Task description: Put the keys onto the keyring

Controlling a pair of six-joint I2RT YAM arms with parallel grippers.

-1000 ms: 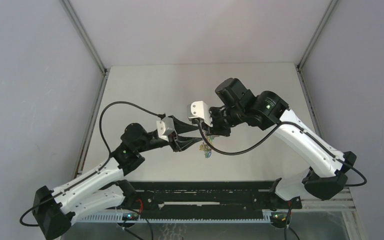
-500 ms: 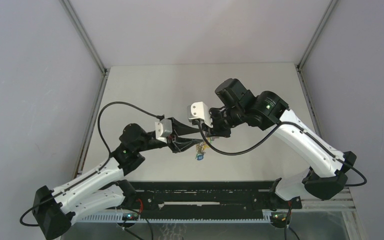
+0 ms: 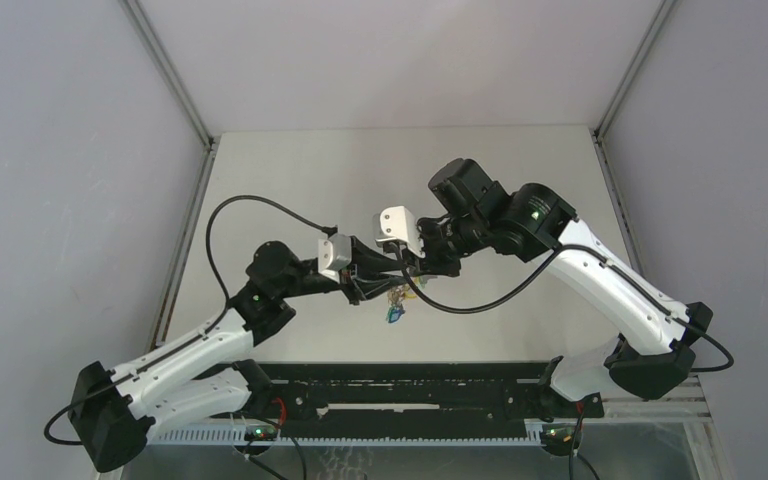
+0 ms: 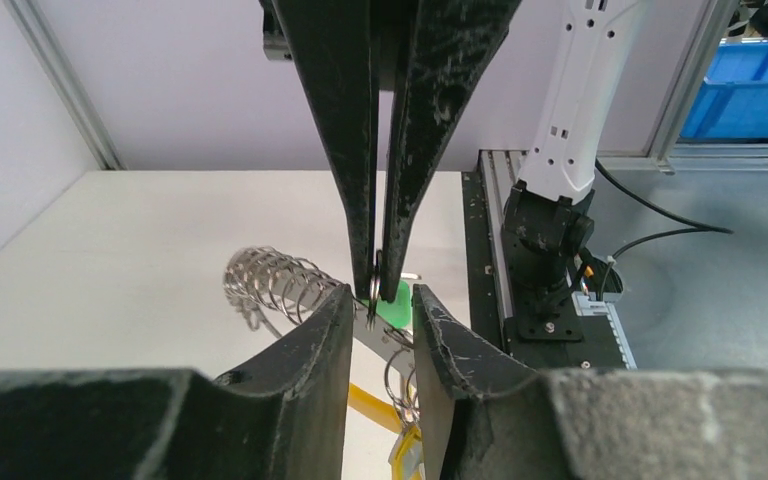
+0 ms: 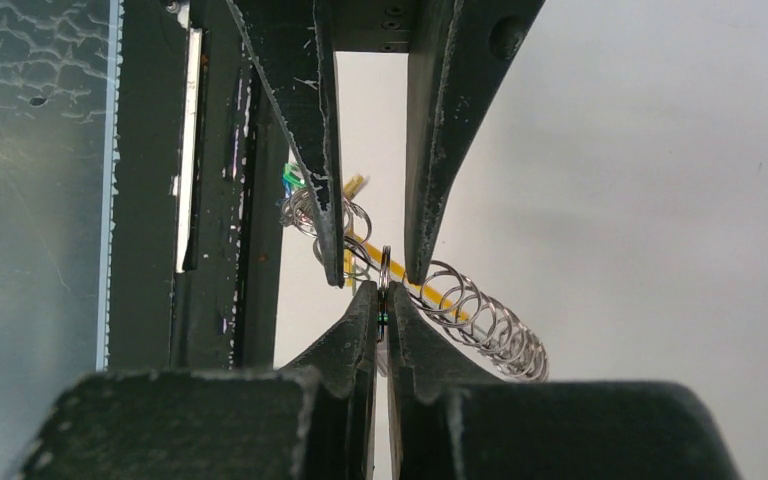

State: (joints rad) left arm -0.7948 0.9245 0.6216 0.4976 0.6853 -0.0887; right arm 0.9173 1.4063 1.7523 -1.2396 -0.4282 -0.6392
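Both claws are nose to nose on the keyring [image 5: 480, 320], with its silvery coil trailing off to one side of the pinch. The right claw [image 5: 382, 305] is squeezed right down on one thin loop of it, seen edge-on, no daylight between the tips. The left claw [image 4: 380, 305] faces it from the opposite side of the keyring, jaws narrow, straddling that same loop with a sliver of gap either side. It grips nothing, as far as I can judge. The green key [image 4: 397, 302] sits just beside the pinched loop and the yellow band [image 4: 372, 405] curls off beneath. In the overhead view the blue key [image 3: 393, 316] dangles below the keyring.

Danger now: the hold is on a wire-thin edge, so any twist could flick the loop out and drop the whole bunch to the surface [image 5: 660, 200]. It's crowded too. If the left claw closes off-line, it could knock the right tips or snag the coil instead of the loop.

I can't make out whether the green key is threaded or merely resting against the keyring. Nor can I see where the loop's split lies. The key blades are hidden behind the fingers. From overhead the bunch is a speck.
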